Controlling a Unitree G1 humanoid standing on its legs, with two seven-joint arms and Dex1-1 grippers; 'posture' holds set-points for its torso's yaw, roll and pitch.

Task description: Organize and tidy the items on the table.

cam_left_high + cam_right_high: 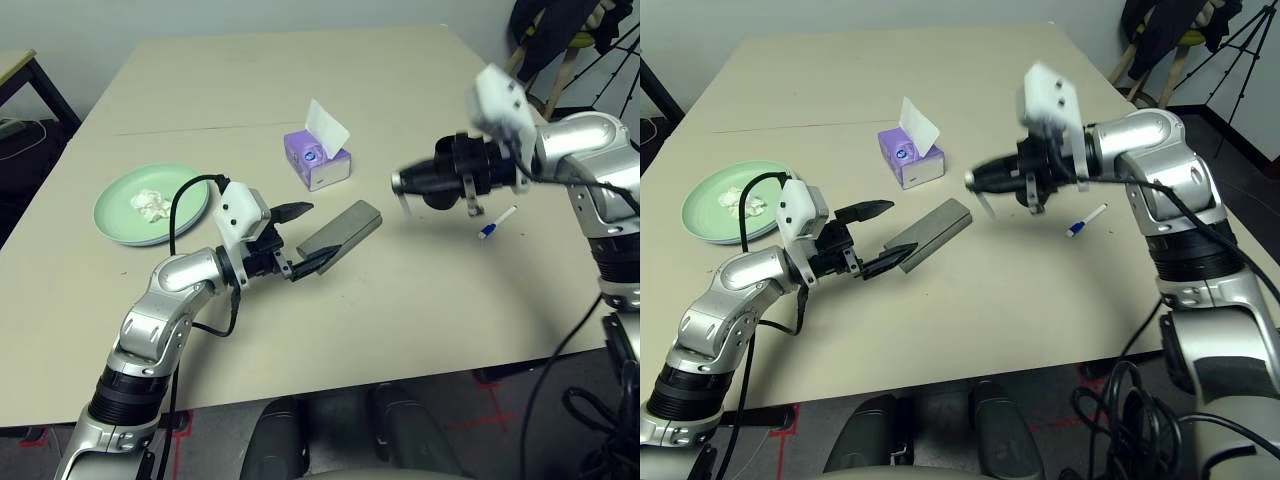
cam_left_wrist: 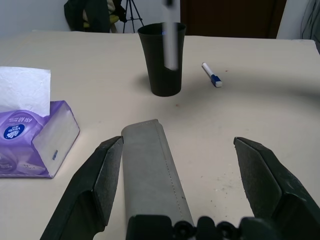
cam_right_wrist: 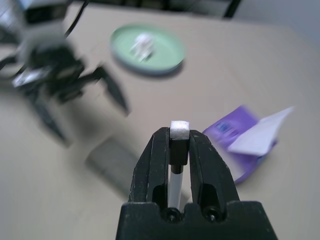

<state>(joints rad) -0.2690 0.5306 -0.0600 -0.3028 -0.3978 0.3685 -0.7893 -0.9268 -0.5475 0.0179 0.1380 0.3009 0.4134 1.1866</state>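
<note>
The beige tabletop takes up most of the head views. At centre left of the left eye view the left claw stands wide open and holds nothing. Its two black fingers lie on either side of the near end of the grey glasses case. In the left wrist view one finger sits just beside the case's edge, while the other stands well apart from it.

At right of centre the right claw hangs above the tabletop, pointing toward the left of the frame. It is closed tight on a white pen, which is pinched between both fingers in the right wrist view. The black cup stands upright on the tabletop behind this claw, which covers most of it in the head views.

A second white pen with a blue tip lies flat on the tabletop, right of the cup. The purple tissue box sits near the frame's centre, above the case, with a white tissue sticking up from its top. At the left of the frame a mint green plate rests on the tabletop, with a white tissue wad lying in it.
</note>
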